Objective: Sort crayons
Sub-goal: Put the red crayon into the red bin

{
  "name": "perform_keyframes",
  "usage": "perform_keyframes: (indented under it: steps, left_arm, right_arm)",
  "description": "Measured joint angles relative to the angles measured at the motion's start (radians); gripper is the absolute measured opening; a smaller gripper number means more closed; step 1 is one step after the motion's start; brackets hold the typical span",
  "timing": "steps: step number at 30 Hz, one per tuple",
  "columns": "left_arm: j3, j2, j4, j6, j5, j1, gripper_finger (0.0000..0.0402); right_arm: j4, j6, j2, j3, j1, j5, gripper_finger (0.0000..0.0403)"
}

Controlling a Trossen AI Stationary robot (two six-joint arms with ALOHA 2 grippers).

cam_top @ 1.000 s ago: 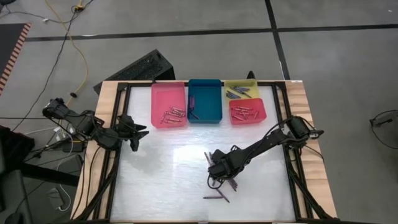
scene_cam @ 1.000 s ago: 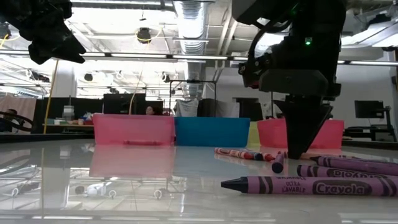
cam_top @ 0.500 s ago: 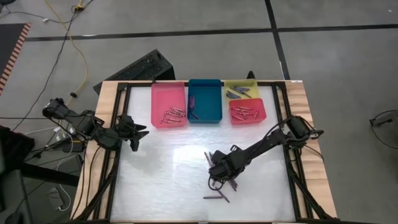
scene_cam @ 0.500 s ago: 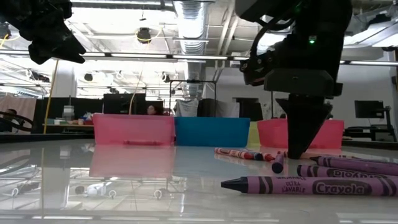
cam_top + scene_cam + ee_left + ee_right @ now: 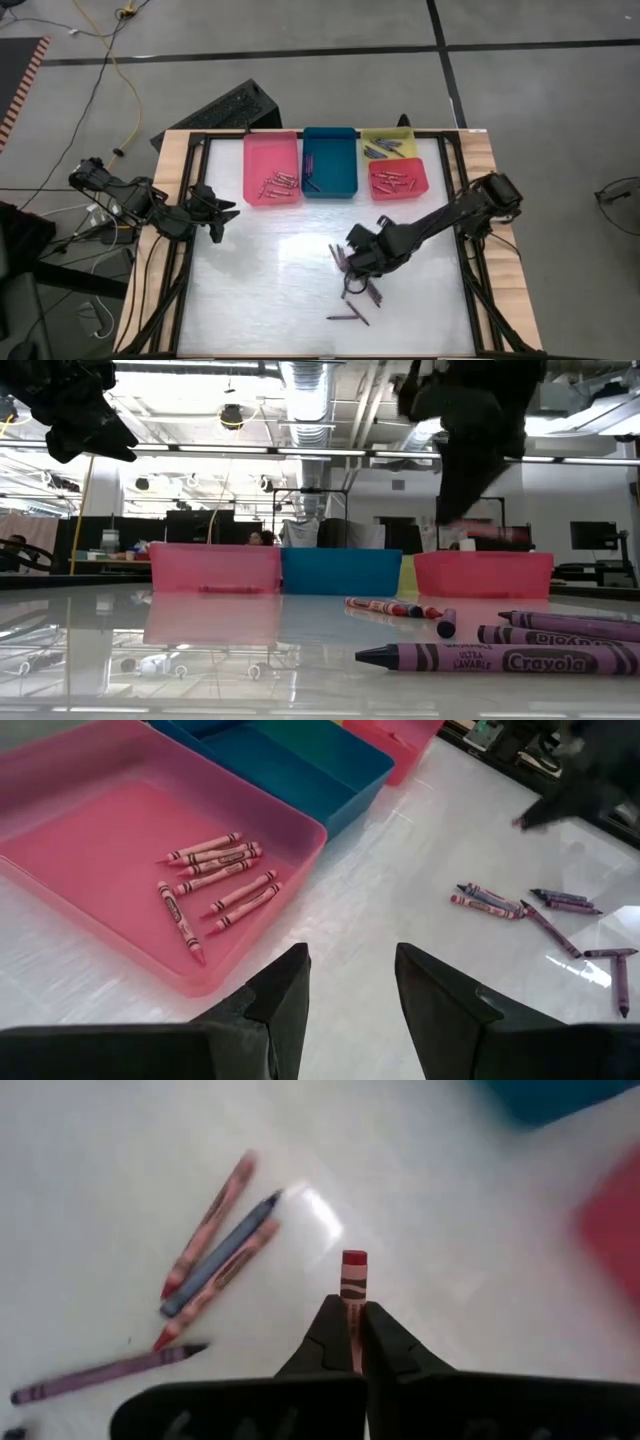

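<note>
My right gripper [image 5: 352,258] is shut on a red crayon [image 5: 353,1277] above the table's middle, over several loose crayons [image 5: 360,290], red, blue and purple, that lie flat on the white table top. They also show in the low view [image 5: 500,658] and the left wrist view [image 5: 490,900]. My left gripper [image 5: 350,990] is open and empty, held above the table's left side [image 5: 225,212], near the pink tray [image 5: 271,168]. My right gripper pinches the red crayon between its two fingertips, on the stretch [image 5: 352,1298] just behind the flat end. The crayon lies along the fingers, and its flat end [image 5: 353,1260] sticks out past them. The crayon is lifted clear of the table.
Four trays stand in a row at the far edge: pink, teal [image 5: 330,162], yellow [image 5: 388,143] and red [image 5: 398,180]. Pink crayons [image 5: 215,870] lie in the pink tray and red ones in the red tray. The table's left part is bare.
My right gripper has risen from among the loose crayons, where its fingers stood down on the table, and has moved a little toward the far edge. The red crayon has come up with it, clear of the table.
</note>
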Motion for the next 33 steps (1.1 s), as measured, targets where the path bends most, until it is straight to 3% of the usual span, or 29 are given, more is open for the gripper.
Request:
perform_keyframes:
  steps: [11, 26, 33]
  left_arm:
    - [0.000, 0.000, 0.000, 0.000, 0.000, 0.000, 0.0139]
    - [0.000, 0.000, -0.023, 0.000, 0.000, 0.000, 0.0139]
    - [0.000, 0.000, -0.028, 0.000, 0.000, 0.000, 0.0139]
  right_arm:
    - [-0.179, 0.039, -0.150, 0.002, -0.091, 0.263, 0.0003]
    - [-0.343, -0.173, -0.154, 0.001, -0.396, 0.275, 0.0004]
    - [-0.324, -0.245, -0.156, -0.066, -0.512, 0.312, 0.0004]
